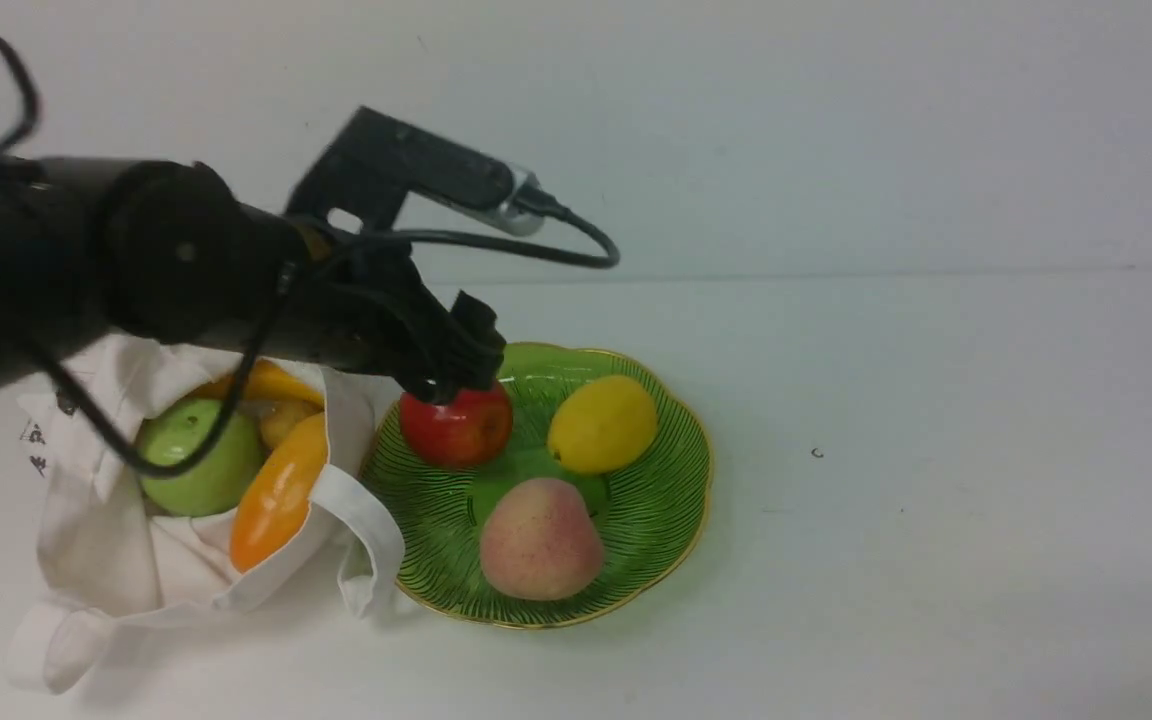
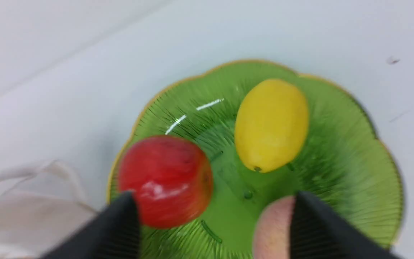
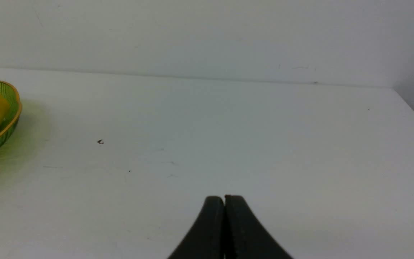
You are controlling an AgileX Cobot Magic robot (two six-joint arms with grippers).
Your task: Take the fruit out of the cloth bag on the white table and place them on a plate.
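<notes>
The green plate (image 1: 666, 500) holds a red apple (image 1: 456, 425), a yellow lemon-shaped fruit (image 1: 602, 423) and a pinkish peach (image 1: 540, 538). My left gripper (image 1: 451, 370) hovers just above the red apple with its jaws open and empty. In the left wrist view one finger overlaps the red apple (image 2: 165, 180) and the other the peach. The cloth bag (image 1: 136, 560) lies left of the plate with a green apple (image 1: 198, 455) and orange-yellow pieces (image 1: 281, 490) in its mouth. My right gripper (image 3: 224, 198) is shut over bare table.
The white table (image 1: 936, 450) stretches to the right of the plate, with a small dark speck (image 1: 817, 453). The bag's handle (image 1: 371, 530) lies against the plate's left rim. A white wall stands behind the table.
</notes>
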